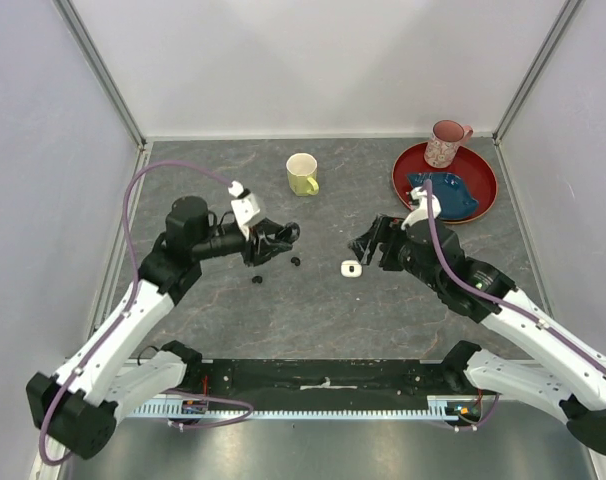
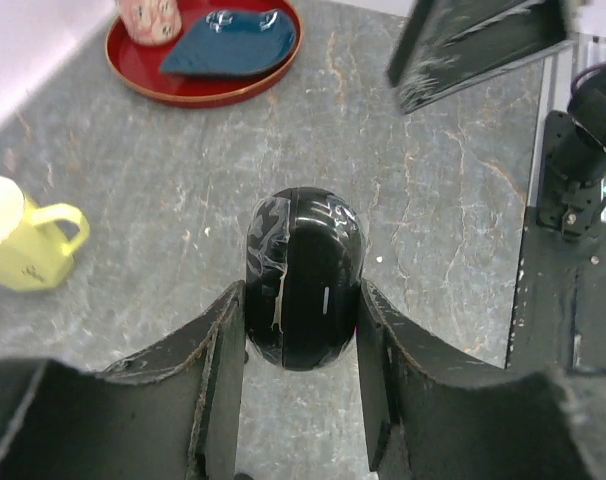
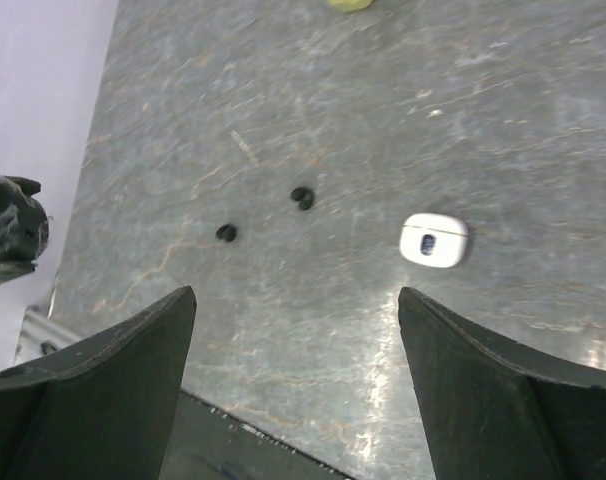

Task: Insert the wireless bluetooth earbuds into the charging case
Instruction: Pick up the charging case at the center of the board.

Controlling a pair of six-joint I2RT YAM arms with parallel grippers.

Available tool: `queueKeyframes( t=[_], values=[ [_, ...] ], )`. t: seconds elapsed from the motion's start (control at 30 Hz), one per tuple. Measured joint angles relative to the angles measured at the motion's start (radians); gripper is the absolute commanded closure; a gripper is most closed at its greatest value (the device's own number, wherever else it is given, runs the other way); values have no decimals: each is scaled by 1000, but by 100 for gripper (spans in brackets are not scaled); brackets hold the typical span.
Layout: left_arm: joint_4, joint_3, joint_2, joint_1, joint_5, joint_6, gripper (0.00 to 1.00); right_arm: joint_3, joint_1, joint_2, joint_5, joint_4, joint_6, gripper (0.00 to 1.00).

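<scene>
Black case (image 2: pixel 303 265): clamped between the left gripper's (image 2: pixel 301 305) fingers, apparently closed and lifted off the table (image 1: pixel 313 310).
Handling: glossy, hard, probably slippery (a pinch across the broad sides looked safest).
Black earbuds (image 3: pixel 302 198): two lay loose on the table, tiny, light, likely to roll.
White case (image 3: pixel 434 240): rested near them.
Right gripper (image 3: pixel 295 300): hovered above, tilted down, jaws wide apart.

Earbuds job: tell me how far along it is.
Done: no bud visibly seated in a case. In hand: the left gripper clamps the black case. Left: two black buds lie loose on the table, the white case near them, and the right gripper is open and empty.
</scene>
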Motion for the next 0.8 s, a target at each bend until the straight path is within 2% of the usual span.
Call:
queueKeyframes(
  t=[0.13,0.23,0.47,0.8],
  values=[
    [54,-99,-143,-73,-61,69,98,5,0,46,-129,47,-4,16],
    [59,-125,-184,-109,-108,94,98,5,0,70,-229,92,-3,18],
    [51,-128,-175,-216,-243,150,98,16,1,74,-391,184,-8,19],
    [42,-124,-117,-368,-392,219,98,58,41,130,-473,223,-31,22]
  ],
)
